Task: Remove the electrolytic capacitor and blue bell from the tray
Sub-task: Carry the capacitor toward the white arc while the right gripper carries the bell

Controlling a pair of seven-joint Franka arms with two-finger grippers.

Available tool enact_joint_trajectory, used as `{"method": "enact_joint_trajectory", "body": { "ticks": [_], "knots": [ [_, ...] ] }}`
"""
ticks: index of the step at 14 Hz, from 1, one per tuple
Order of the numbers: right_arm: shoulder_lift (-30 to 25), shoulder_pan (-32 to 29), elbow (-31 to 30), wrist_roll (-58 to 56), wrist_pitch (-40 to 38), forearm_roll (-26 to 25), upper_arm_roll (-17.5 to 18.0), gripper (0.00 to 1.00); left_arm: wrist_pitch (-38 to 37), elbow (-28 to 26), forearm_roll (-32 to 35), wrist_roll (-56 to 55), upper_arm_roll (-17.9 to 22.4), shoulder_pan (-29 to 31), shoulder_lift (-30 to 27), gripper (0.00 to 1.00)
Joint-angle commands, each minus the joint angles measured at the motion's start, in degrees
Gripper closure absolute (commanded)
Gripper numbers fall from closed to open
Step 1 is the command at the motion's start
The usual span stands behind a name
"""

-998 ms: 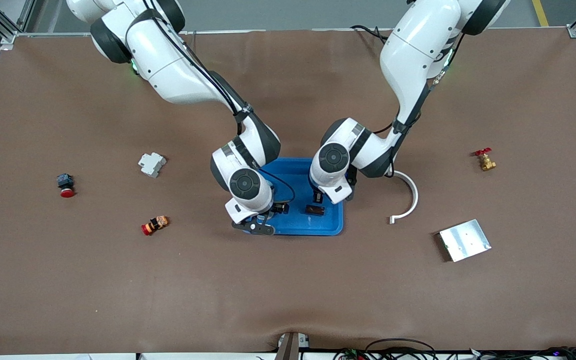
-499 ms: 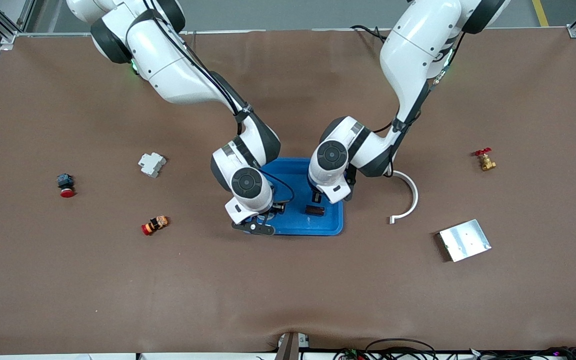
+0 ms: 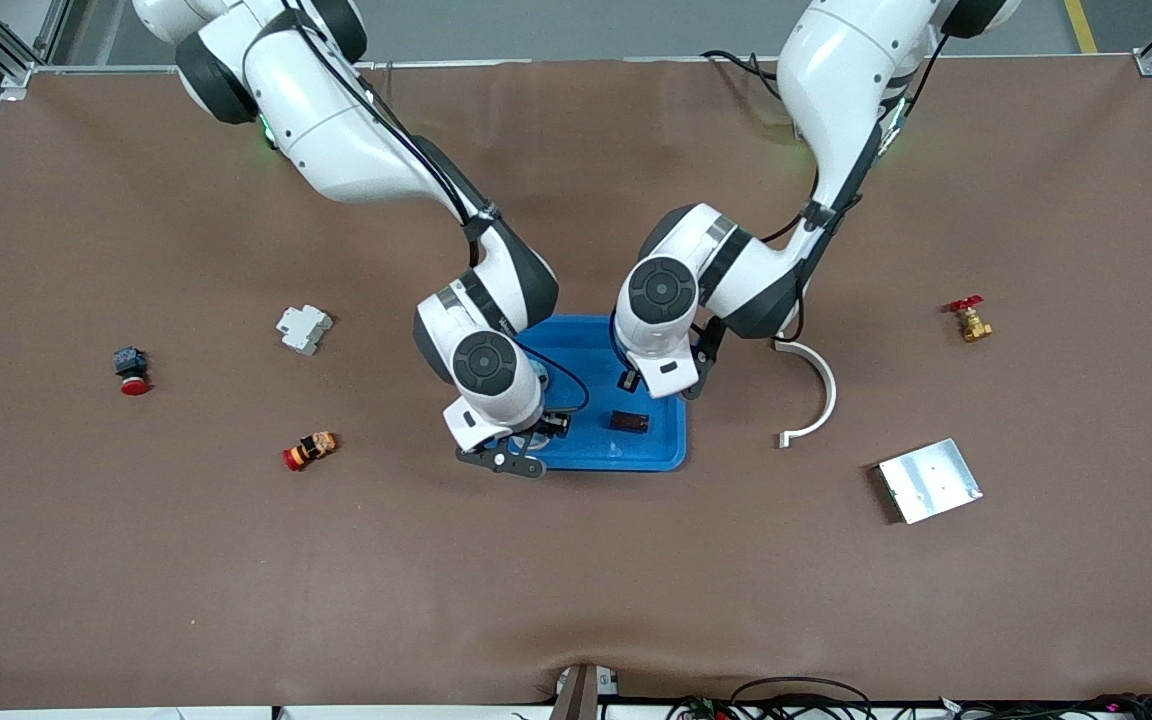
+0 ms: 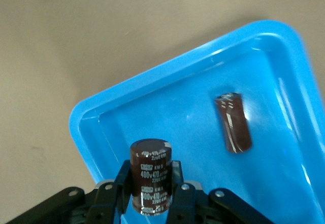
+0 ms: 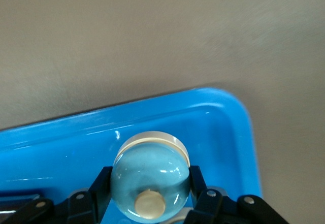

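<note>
Two grips made, both parts just off the tray floor.

The left gripper (image 4: 152, 196) has its jaws closed on the sideways capacitor (image 4: 151, 176), long axis level and square to the jaws, over the tray (image 3: 656, 460) toward the left arm's end; the right gripper (image 5: 150, 196) has its jaws closed on the bell (image 5: 150, 182), dome toward the wrist camera, over the tray corner nearest the front camera at the right arm's end. A second capacitor (image 4: 232, 123) lies flat in the tray, near the held one but apart from it (nobody holds it). Each part sits directly between its own arm's jaws, so I judge the coming move to be a straight lift over the rim, then out to the bare counter (image 3: 576, 580) on each arm's own side.
</note>
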Motion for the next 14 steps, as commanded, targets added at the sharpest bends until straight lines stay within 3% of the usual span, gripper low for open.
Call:
{"method": "enact_joint_trajectory", "body": {
  "ticks": [1,6,10,14],
  "knots": [
    [-4.8,-3.4,-0.8,0.2,-7.4,0.2,0.5,1.0,-1.5,-0.5,1.1,10.0,0.2,0.4,-2.5,1.0],
    [-12.3,-11.3,-3.1,-14.1,-18.9,0.1,0.1,1.0,-3.0,-2.3,3.2,32.7,0.4,2.6,-4.5,1.0],
    [-20.1,-19.8,-15.2,-31.2,-17.2,0.0,-0.1,1.0,-0.7,-5.9,9.5,43.3,0.1,4.5,-5.2,1.0],
    [-29.7,-25.5,-32.3,-46.9,-8.3,-0.8,-2.2,1.0,15.4,-20.8,10.6,55.8,0.1,8.4,-10.8,1.0]
  ]
}}
